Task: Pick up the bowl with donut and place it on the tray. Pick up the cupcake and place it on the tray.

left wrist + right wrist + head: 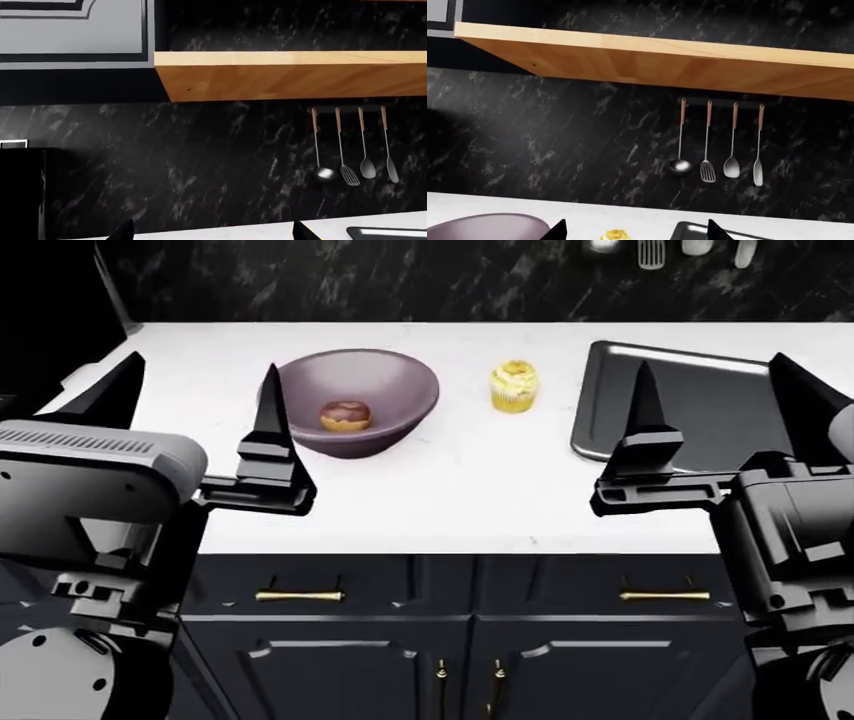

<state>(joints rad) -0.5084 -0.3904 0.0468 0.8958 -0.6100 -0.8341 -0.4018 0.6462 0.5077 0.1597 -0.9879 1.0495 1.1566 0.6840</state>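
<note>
Now both jaws gape wide at the bench's (441, 490) front edge; bowl (358, 400) with donut (346, 416) sits untouched.

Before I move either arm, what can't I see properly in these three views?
- Tray: right side hidden by the right gripper in the head view; only corners show in both wrist views.
- Bowl, cupcake: cut off by the right wrist view's edge.
- Donut: absent from both wrist views.

Bowl (355, 400) left of centre on the worktop (441, 490), donut (346, 416) inside it. Cupcake (514, 386) stands between bowl and tray (694, 405). Tray lies toward the right edge, near the back.
</note>
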